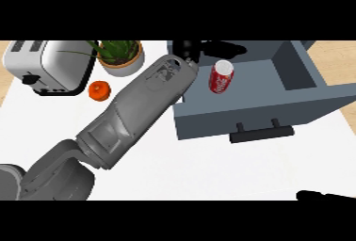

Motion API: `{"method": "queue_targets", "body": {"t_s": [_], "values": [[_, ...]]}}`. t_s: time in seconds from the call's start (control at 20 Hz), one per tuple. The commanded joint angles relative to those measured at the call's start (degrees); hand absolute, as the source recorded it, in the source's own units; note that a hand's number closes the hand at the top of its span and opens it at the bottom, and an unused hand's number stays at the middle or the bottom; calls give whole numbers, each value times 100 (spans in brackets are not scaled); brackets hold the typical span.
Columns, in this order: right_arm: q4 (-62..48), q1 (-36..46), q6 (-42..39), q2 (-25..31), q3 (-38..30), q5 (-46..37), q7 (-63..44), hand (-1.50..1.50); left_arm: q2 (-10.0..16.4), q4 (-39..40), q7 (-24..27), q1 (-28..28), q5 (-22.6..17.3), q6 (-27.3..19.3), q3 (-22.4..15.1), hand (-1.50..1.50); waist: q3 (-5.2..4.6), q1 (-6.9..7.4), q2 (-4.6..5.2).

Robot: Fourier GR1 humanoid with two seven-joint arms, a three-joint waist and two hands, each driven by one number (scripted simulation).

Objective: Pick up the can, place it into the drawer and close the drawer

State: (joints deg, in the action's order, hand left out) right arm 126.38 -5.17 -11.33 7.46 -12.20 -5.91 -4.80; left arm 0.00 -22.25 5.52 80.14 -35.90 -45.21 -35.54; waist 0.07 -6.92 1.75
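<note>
The can is set inside the open drawer at the worktop's far edge. The left hand is spread empty beside it. Closing is left: the drawer front must be pushed.

From my station the only marking I can find is on the red can that sits inside the grey drawer. White flowing script runs lengthwise down the can's side, in the manner of a cola brand's logo, but the letters are too small for me to spell out with any certainty. The can's top end is white and I read nothing on it. Nothing else here is legible to me
</note>
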Motion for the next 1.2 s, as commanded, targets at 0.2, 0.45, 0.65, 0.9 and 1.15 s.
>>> {"method": "queue_targets", "body": {"t_s": [0.2,0.45,0.65,0.9,1.15], "values": [[132,65,14,248,506,-1187,537,-150,0,-210,270,42,-423,-128,109,-150,2,98,-25],[-235,586,166,616,688,-2259,277,-150,0,-333,33,450,-458,-340,32,-150,-5,395,-99],[-806,661,364,801,992,-3266,559,-150,0,-379,-97,455,-505,-385,-22,-150,-2,507,-114],[-1389,884,707,677,1773,-4439,515,-150,0,-413,-44,300,-495,-288,59,-150,-5,608,-131],[-2327,1077,1018,789,1759,-5165,490,-150,191,-691,-424,344,-292,-292,97,-150,-7,801,-195]]}}
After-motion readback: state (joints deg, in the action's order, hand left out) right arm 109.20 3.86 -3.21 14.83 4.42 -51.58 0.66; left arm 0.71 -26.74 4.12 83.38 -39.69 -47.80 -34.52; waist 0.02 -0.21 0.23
